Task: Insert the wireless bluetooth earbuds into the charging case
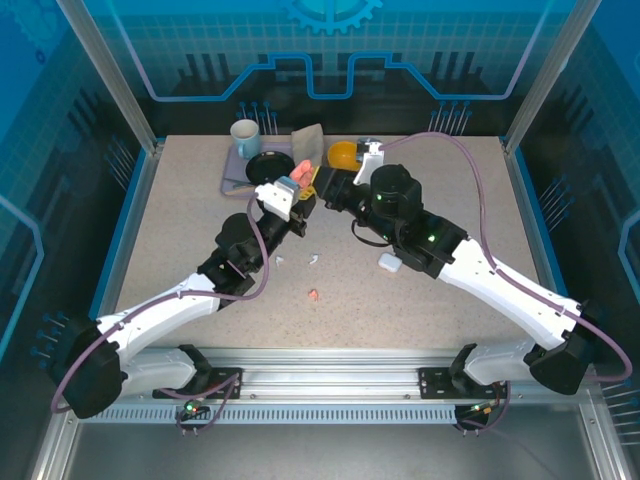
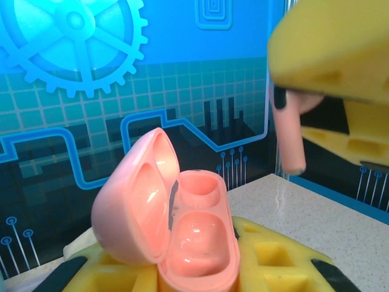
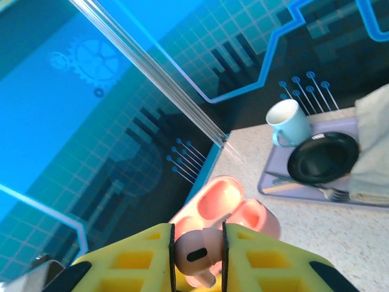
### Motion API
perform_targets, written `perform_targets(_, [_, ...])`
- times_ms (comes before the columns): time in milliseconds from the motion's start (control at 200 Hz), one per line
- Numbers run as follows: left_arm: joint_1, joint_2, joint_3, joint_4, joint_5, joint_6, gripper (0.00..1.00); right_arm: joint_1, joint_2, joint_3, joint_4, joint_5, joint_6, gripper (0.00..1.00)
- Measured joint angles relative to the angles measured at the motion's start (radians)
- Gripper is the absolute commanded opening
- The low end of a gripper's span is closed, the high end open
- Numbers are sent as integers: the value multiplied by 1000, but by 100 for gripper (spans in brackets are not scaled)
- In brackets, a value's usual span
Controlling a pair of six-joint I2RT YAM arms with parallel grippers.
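Desk (image 1: 200,250) is speckled beige, with both arms reaching in from the near edge and meeting over the middle, toward the far edge. A purple tray (image 1: 232,180) sits at the far edge, left of centre. On it are a grey cloth (image 1: 308,142), a black plate (image 1: 268,165) and a pale blue mug (image 1: 245,138). A yellow bowl (image 1: 343,153) sits just right of the tray.

My left gripper (image 1: 290,195) is clamped on the pink charging case (image 2: 194,243). The case stands lid-open between the yellow fingers (image 2: 267,255), with both inner wells bare and facing up. A white case (image 1: 389,262) lies on the desk right of centre, beside the right arm.

My right gripper (image 3: 196,267) is pinched narrow on the held pink earbud (image 3: 196,252), with the bud head squeezed between the two yellow pads (image 3: 140,261). From the left wrist camera the stem (image 2: 290,137) hangs down out of those pads, above and to the right of the open case and clear of it, not touching. From the right wrist camera the case (image 3: 225,210) lies just past the fingertips, with its wells in line behind the bud.

Two white earbuds (image 1: 283,260) (image 1: 314,259) lie loose mid-desk, near each other. A loose pink earbud (image 1: 313,295) lies a little nearer the near edge, apart from them and well away from both sets of fingers.
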Motion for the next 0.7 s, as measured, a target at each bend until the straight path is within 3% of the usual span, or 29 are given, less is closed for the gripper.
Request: perform_targets(700, [-5, 2, 21, -11, 0, -1, 0, 22, 66, -6, 79, -26, 28, 22])
